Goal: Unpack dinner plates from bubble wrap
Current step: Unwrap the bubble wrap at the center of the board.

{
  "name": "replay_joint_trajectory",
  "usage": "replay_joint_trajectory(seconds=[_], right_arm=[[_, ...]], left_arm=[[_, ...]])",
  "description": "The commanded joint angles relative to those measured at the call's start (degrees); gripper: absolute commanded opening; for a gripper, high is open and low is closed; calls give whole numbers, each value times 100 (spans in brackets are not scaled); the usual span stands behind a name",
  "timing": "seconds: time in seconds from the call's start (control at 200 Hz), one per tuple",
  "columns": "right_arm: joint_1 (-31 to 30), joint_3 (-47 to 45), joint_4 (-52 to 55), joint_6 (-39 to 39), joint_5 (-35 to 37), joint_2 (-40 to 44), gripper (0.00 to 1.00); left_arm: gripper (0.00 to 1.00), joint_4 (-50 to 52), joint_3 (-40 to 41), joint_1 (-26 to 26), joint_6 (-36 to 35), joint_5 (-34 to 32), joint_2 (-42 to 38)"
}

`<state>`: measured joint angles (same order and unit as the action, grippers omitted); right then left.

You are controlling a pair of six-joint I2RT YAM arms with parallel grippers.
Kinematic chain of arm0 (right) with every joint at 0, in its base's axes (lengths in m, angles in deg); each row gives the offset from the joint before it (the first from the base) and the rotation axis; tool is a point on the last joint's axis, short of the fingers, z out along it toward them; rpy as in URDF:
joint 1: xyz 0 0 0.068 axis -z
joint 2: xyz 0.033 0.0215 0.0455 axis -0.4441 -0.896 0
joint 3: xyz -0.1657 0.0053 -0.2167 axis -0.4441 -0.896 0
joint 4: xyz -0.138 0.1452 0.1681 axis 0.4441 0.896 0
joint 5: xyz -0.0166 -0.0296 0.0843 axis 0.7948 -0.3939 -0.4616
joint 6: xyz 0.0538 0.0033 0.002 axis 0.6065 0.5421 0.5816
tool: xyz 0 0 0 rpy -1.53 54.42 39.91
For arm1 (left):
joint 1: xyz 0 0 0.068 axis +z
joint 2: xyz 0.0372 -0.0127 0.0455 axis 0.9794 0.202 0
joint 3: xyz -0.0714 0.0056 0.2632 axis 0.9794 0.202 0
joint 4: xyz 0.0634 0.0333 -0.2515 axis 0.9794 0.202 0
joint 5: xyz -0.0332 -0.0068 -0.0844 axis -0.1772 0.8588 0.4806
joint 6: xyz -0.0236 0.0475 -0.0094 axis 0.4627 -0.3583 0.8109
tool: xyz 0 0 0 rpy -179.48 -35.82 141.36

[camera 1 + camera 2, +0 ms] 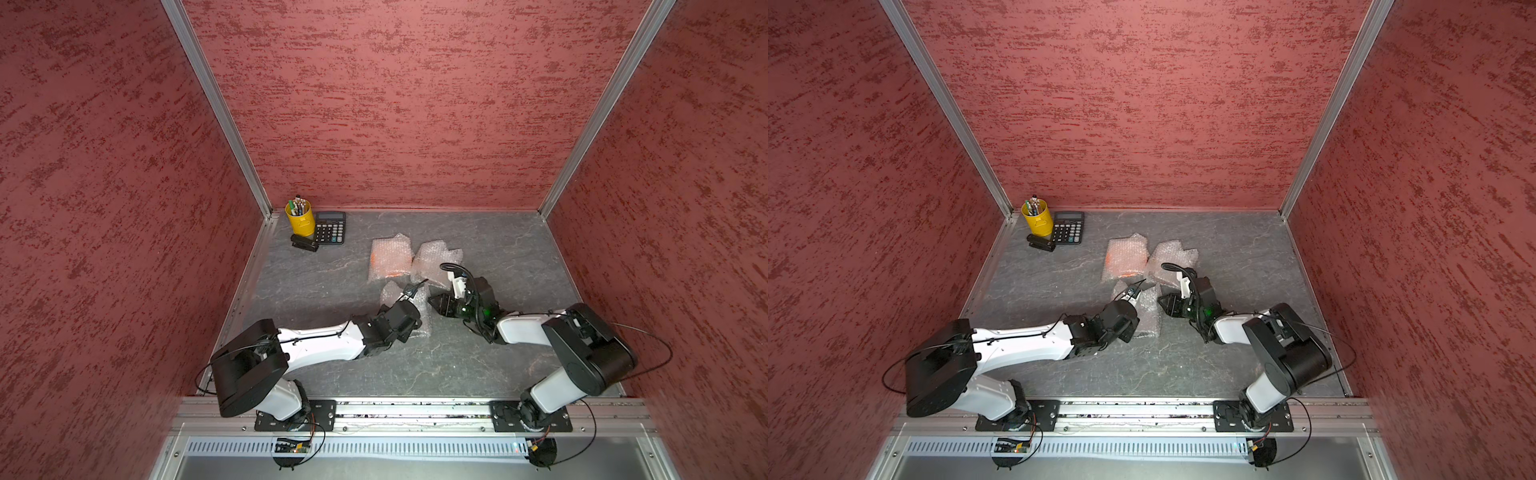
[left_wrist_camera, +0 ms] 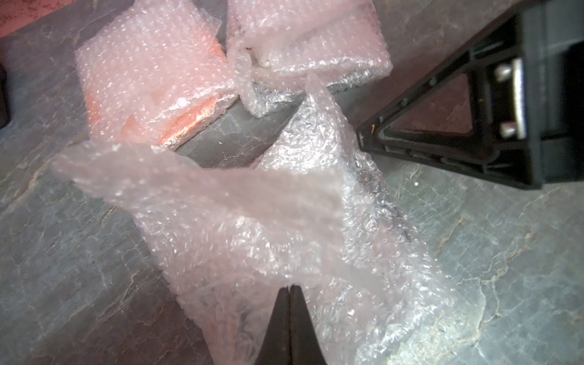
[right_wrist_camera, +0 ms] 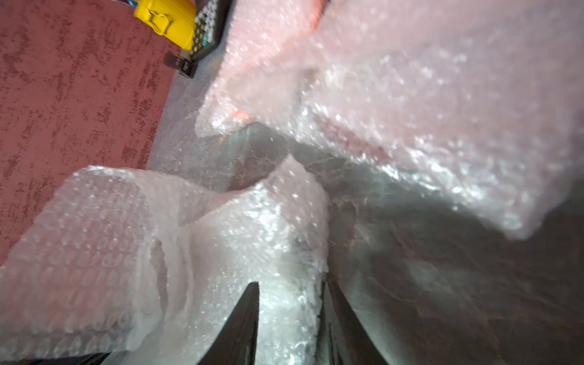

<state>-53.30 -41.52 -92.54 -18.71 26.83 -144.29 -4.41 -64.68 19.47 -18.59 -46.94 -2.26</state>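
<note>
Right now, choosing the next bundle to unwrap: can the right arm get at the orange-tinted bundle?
Probably yes: the orange-tinted bundle lies free just beyond the right pincer; only the flap pinched by the left pincer crowds the way.

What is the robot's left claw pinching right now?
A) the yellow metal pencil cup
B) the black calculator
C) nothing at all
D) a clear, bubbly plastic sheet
D: in the left wrist view the left gripper has its jaws shut tight on a flap of the clear bubble wrap sheet.
</note>
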Motion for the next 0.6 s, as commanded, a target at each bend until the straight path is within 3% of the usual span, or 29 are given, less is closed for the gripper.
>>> replay_joint_trajectory(seconds=[0.0,0.336,0.536,0.596], right_arm=[[-30,-27,113,-235,176,317,38],[-337,382,419,-686,-284,217,35],[-627,705,588,-775,-276,-157,32],[-717,782,606,-784,-276,-290,32]], left_arm=[[0,-497,243,25,695,-66,-288],[0,-958,936,205,1391,41,-810],[5,-963,1181,240,1566,53,-1075],[11,-942,1252,236,1606,36,-1179]])
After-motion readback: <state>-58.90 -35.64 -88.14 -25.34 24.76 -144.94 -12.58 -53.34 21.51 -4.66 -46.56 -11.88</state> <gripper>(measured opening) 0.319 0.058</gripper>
